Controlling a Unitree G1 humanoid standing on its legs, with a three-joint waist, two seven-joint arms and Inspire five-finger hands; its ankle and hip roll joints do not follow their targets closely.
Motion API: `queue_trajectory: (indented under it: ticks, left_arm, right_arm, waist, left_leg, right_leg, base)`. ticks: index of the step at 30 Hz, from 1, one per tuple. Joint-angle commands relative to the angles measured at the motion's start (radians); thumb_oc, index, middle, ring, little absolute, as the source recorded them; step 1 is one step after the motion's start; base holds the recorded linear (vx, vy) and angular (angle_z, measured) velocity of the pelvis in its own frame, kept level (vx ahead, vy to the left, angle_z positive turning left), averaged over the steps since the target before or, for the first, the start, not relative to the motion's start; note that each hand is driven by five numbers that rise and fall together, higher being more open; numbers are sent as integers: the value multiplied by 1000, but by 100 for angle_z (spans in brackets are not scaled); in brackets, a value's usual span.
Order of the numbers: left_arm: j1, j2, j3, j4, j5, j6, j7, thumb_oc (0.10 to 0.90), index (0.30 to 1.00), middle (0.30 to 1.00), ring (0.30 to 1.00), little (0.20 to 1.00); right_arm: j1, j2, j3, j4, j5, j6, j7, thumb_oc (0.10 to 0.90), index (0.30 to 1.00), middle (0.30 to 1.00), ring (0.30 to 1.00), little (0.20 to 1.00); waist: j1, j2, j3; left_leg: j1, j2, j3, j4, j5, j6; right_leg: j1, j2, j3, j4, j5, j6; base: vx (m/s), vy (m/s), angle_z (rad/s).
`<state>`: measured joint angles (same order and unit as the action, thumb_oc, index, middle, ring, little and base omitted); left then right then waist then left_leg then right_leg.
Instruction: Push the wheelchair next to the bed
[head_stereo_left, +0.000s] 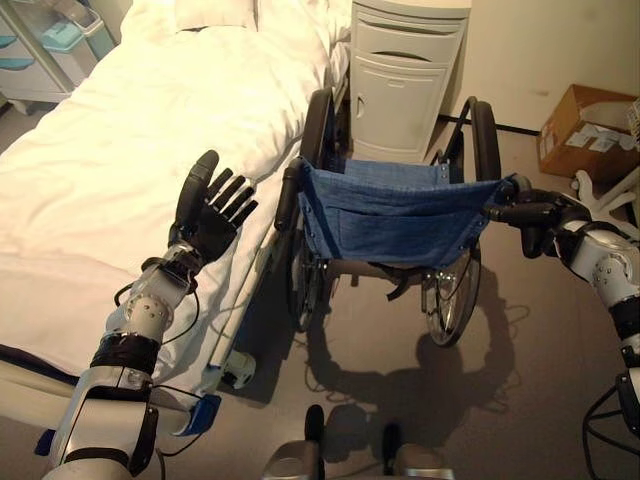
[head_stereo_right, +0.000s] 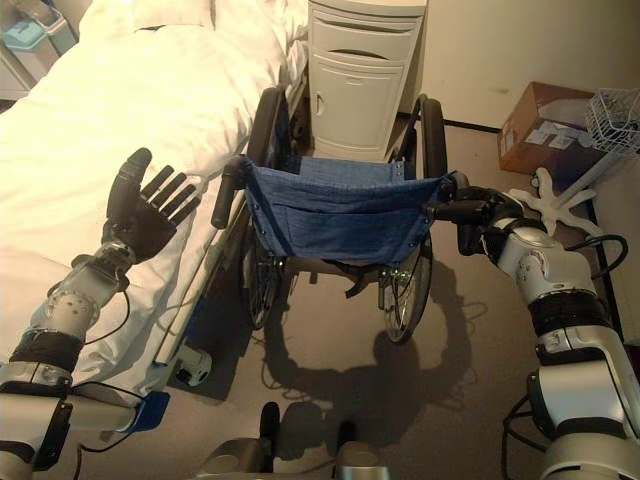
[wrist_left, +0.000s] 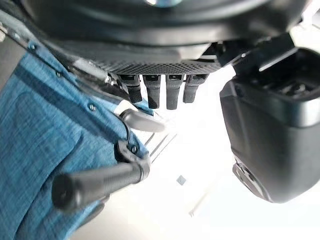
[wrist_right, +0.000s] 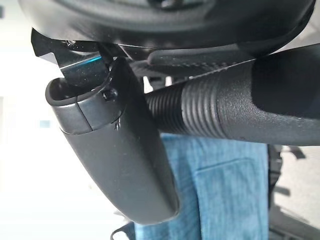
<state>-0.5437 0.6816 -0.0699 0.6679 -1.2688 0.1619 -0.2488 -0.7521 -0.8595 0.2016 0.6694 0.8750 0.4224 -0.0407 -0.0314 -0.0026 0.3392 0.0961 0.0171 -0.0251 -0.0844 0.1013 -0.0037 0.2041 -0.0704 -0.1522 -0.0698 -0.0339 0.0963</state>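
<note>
The wheelchair (head_stereo_left: 390, 215), with a blue denim backrest and black frame, stands with its back toward me beside the white bed (head_stereo_left: 120, 140). Its left side is close to the bed's edge. My right hand (head_stereo_left: 535, 215) is open at the wheelchair's right push handle (wrist_right: 220, 112); the wrist view shows the ribbed grip between the fingers and thumb. My left hand (head_stereo_left: 212, 212) is raised over the bed's edge, palm facing me, fingers straight, a short way to the left of the left push handle (head_stereo_left: 287, 195). That handle (wrist_left: 95, 182) lies free below the fingers.
A white bedside cabinet (head_stereo_left: 405, 75) stands right in front of the wheelchair. A cardboard box (head_stereo_left: 590, 130) and a white stand base (head_stereo_left: 610, 195) sit at the right. A pale trolley (head_stereo_left: 45, 55) is beyond the bed at far left. Grey floor lies behind the chair.
</note>
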Motion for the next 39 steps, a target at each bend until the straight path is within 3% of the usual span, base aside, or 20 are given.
queue_trajectory:
  ticks: [1,7,13,18,21,25,27,30,33,39]
  left_arm:
    - [15,62,45,23,-7,-71,-94,800,900,900,900,900]
    - [50,52,50,35,3,-53,-131,800,900,900,900,900]
    - [128,-19,47,-22,23,-72,-140,800,900,900,900,900]
    - [222,-100,55,-70,65,-87,-137,800,900,900,900,900]
    - [252,-109,64,-66,62,-77,-147,800,900,900,900,900]
    - [277,-109,79,-44,46,-74,-192,800,900,900,900,900]
    - [290,-113,84,-34,47,-77,-224,800,900,900,900,900]
    - [302,-118,89,-23,53,-78,-260,800,900,900,900,900]
    - [312,-125,93,-16,52,-70,-281,800,900,900,900,900]
    - [322,-145,99,-8,62,-61,-296,800,900,900,900,900]
  right_arm:
    - [-4,-116,-51,-38,63,-171,23,800,900,900,900,900]
    - [36,-138,-75,-33,21,-148,42,800,900,900,900,900]
    - [124,-167,-109,-44,-198,-171,42,800,900,900,900,900]
    - [246,-130,-196,-117,-211,-186,18,800,900,900,900,900]
    - [300,-117,-245,-134,-108,-192,51,800,900,900,900,900]
    - [360,-96,-328,-125,131,-179,149,800,900,900,900,900]
    - [370,-78,-360,-109,351,-114,241,800,900,900,900,900]
    - [385,-59,-394,-78,479,-66,293,800,900,900,900,900]
    - [393,-51,-425,-32,570,-12,311,800,900,900,900,900]
    - [420,-49,-462,28,529,-6,305,800,900,900,900,900]
  waist:
    - [27,-21,-171]
    - [19,-24,-174]
    - [16,-32,-165]
    - [11,-34,-156]
    - [5,-36,-152]
    - [-4,-42,-151]
    - [-6,-43,-152]
    - [-4,-47,-156]
    - [2,-51,-163]
    - [2,-56,-169]
  left_leg:
    - [42,0,69,34,-123,-15]
    - [42,0,79,33,-125,-13]
    - [42,3,83,37,-126,-8]
    - [43,4,85,37,-130,2]
    - [46,6,90,38,-134,4]
    - [45,6,102,38,-140,5]
    - [45,7,106,38,-141,4]
    - [45,7,109,41,-146,4]
    - [46,8,110,38,-149,3]
    - [45,9,113,40,-150,1]
  right_leg:
    - [-80,-23,35,97,6,5]
    - [-86,-19,40,99,5,6]
    - [-92,-16,44,107,6,6]
    - [-97,-11,52,110,6,5]
    - [-98,-10,55,113,4,5]
    - [-104,-7,57,115,2,7]
    - [-104,-6,56,114,1,6]
    - [-104,-5,55,116,-2,8]
    - [-103,-4,52,113,-3,9]
    - [-106,-4,54,114,-2,10]
  base:
    - [-25,-7,3]
    - [0,0,0]
    - [0,0,0]
    - [0,0,0]
    - [0,0,0]
    - [-15,1,-4]
    - [-7,16,-12]
    - [1,8,-4]
    - [0,0,0]
    - [0,0,0]
